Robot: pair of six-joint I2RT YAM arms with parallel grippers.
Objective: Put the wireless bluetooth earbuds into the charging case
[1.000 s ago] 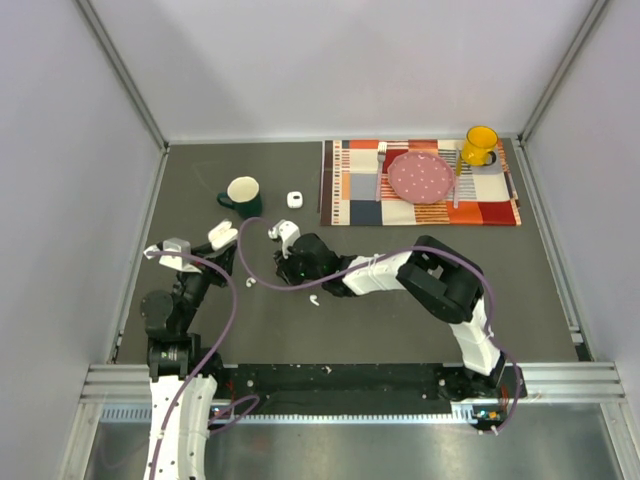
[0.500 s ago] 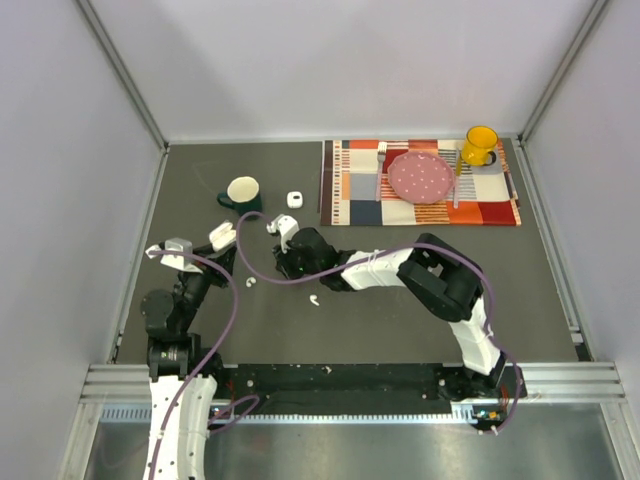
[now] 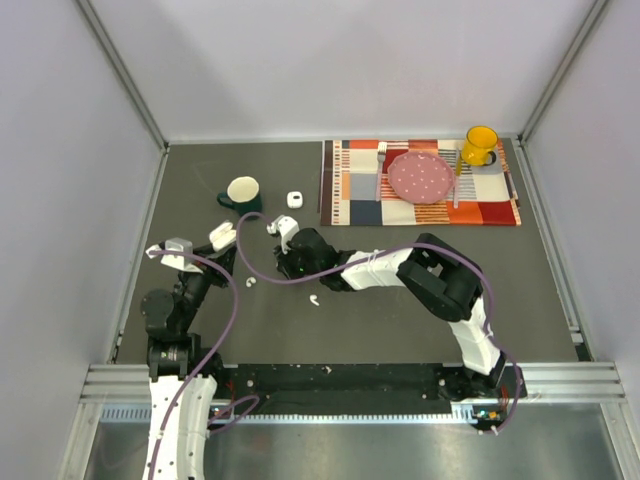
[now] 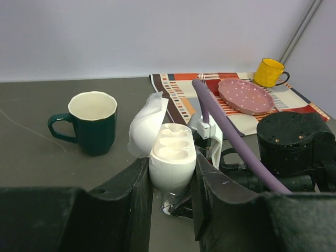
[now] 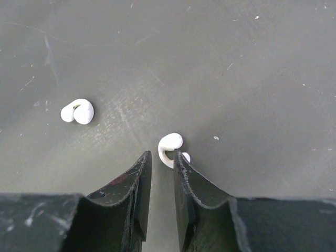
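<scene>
The left gripper (image 4: 170, 181) clamps the open case (image 4: 172, 157), whose sockets look empty. The right gripper (image 5: 161, 157) has narrow jaws around an earbud (image 5: 171, 147), perhaps pinching its stem; the contact is hard to read. Another earbud (image 5: 77, 112) lies well apart on the table (image 5: 252, 68). No earbud is seated yet.

The top view looks steeply down from behind the arm bases over the whole worktop (image 3: 400, 300). The left wrist view looks level and close across it toward the green mug (image 4: 93, 122) and placemat (image 4: 184, 100), both also seen from above. The right wrist view faces straight down, very near.
</scene>
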